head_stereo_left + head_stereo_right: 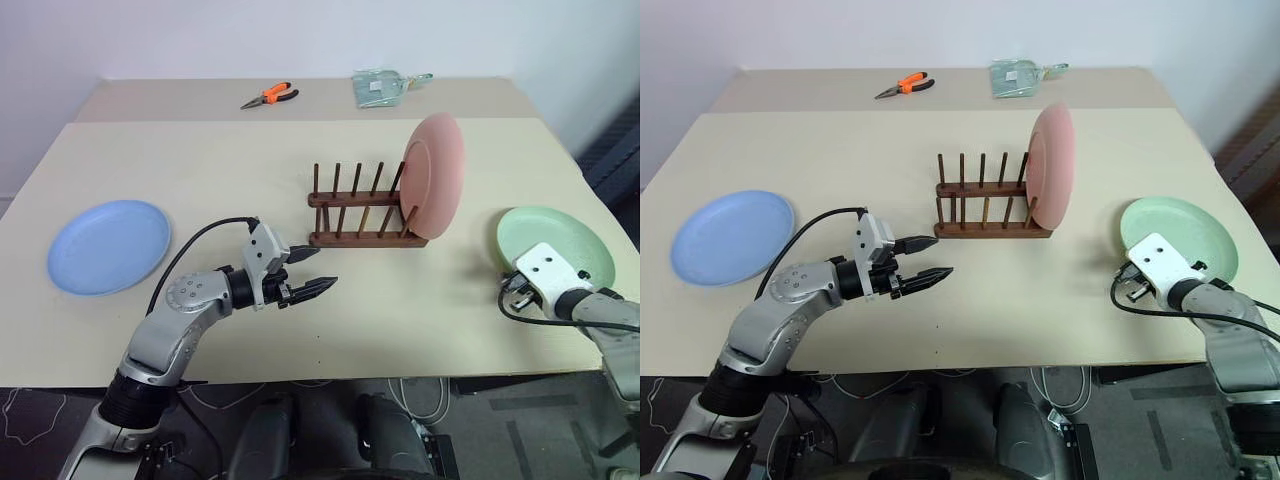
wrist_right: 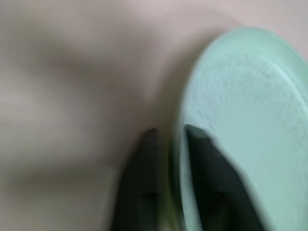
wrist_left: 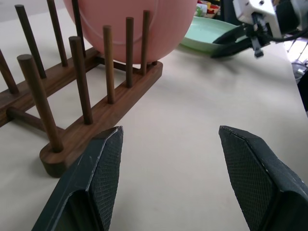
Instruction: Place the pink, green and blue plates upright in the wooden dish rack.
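The pink plate [image 1: 432, 178] stands upright in the right end slot of the wooden dish rack [image 1: 350, 205] at the table's middle. Far to the left, the blue plate [image 1: 108, 246] lies flat. At the right side the green plate [image 1: 560, 240] also lies flat. My right gripper [image 2: 175, 144] is at its near-left rim, shut with the rim between its two fingers. My left gripper [image 1: 325, 267] hovers open and empty just in front of the rack's left end, pointing right toward it.
Orange-handled pliers [image 1: 268, 96] and a clear plastic dustpan [image 1: 380, 87] lie on the back table. Several rack slots left of the pink plate stand free. The table's front edge [image 1: 330, 382] runs close under both arms.
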